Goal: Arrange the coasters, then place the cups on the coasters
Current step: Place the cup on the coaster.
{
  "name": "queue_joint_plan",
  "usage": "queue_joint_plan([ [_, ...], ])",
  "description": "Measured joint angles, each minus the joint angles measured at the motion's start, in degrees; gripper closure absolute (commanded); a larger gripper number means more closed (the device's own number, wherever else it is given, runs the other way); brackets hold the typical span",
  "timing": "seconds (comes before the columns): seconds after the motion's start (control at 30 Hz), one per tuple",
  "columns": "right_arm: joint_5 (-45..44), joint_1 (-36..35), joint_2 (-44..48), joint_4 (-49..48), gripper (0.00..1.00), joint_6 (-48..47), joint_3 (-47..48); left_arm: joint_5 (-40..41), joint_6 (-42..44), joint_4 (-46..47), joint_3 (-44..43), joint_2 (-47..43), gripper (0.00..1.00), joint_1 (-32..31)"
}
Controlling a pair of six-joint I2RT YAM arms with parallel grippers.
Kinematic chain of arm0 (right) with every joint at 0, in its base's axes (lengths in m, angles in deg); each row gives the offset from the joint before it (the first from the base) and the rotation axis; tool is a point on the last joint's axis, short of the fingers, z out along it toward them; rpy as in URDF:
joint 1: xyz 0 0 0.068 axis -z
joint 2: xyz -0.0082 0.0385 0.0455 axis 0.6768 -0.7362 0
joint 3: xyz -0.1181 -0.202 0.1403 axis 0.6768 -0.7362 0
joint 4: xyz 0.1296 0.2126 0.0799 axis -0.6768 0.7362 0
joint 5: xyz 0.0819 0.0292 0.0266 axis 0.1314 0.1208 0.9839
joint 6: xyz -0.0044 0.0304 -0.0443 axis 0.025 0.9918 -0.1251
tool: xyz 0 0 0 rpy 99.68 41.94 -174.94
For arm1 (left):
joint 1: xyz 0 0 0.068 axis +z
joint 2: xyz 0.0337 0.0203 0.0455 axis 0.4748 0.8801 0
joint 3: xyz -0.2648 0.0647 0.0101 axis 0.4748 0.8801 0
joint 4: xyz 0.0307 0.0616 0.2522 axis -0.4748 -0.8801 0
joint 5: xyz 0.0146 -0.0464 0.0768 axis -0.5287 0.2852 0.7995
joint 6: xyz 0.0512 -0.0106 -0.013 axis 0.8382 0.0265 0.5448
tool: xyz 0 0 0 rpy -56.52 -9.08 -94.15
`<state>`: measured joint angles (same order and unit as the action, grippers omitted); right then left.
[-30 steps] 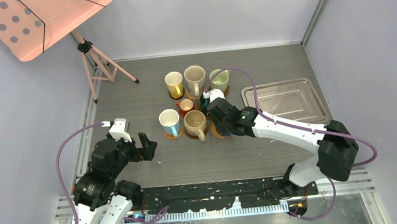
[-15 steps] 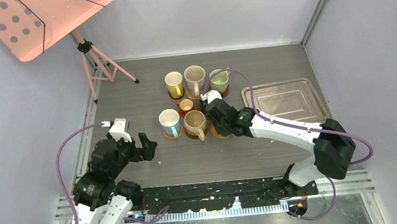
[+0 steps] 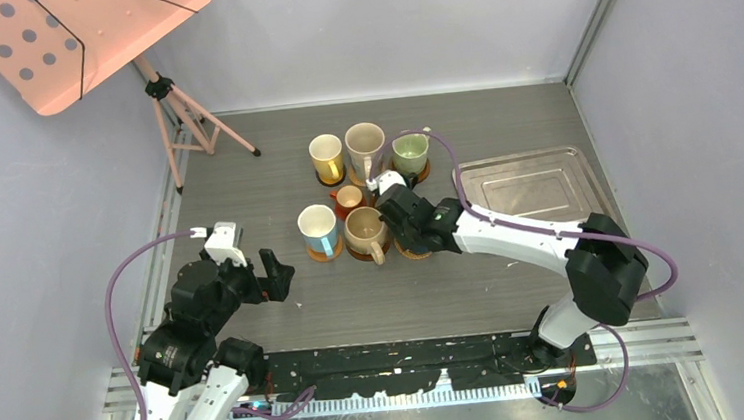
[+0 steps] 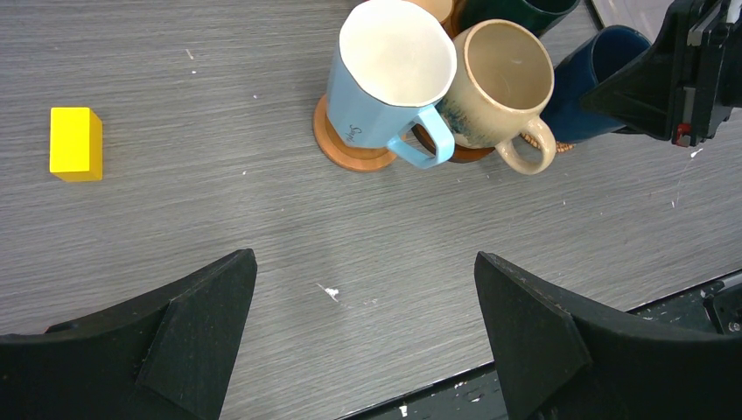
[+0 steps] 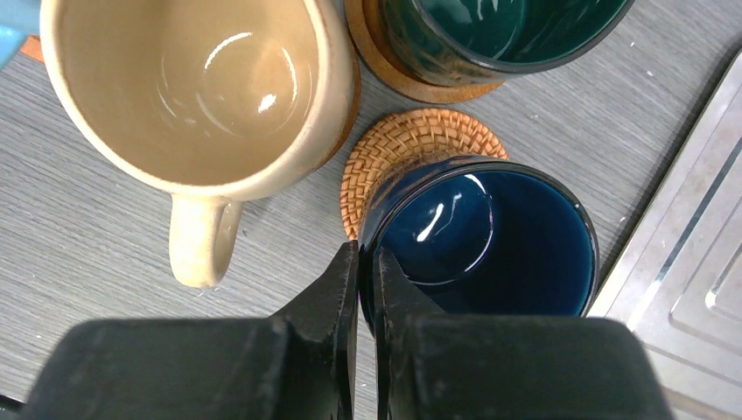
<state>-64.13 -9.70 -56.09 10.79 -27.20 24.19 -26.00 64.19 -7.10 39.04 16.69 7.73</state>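
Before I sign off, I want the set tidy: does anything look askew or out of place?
The navy mug is off-centre over the wicker coaster, which sticks out on one side; the right gripper is shut on the mug's rim. A yellow block lies alone, off to one side.

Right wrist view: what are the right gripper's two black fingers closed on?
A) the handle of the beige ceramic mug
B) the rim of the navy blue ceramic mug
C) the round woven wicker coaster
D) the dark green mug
B: the right gripper pinches the near wall of the navy blue ceramic mug, one finger inside the rim and one outside; the round woven wicker coaster is partly hidden behind the mug.
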Motion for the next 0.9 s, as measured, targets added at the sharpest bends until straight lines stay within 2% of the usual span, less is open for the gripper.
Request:
queue_joint_plan([
  [0.3,-0.72,0.00,-1.81,0.57,0.95,-0.98,2.51,0.02,0.00,0.00,0.00,0.00,0.01,0.00],
  [0.47,-0.66,0.00,-3.50,0.85,0.91,-0.98,3.13,0.02,0.00,0.00,0.00,-0.02,0.01,0.00],
  [0.73,-0.90,-0.04,-4.13,1.20,0.65,-1.22,3.74,0.02,0.00,-0.02,0.00,-0.02,0.01,0.00],
  [0.9,-0.98,-0.04,-4.11,1.97,0.56,-1.36,5.27,0.02,0.00,0.00,0.00,-0.02,0.01,0.00],
])
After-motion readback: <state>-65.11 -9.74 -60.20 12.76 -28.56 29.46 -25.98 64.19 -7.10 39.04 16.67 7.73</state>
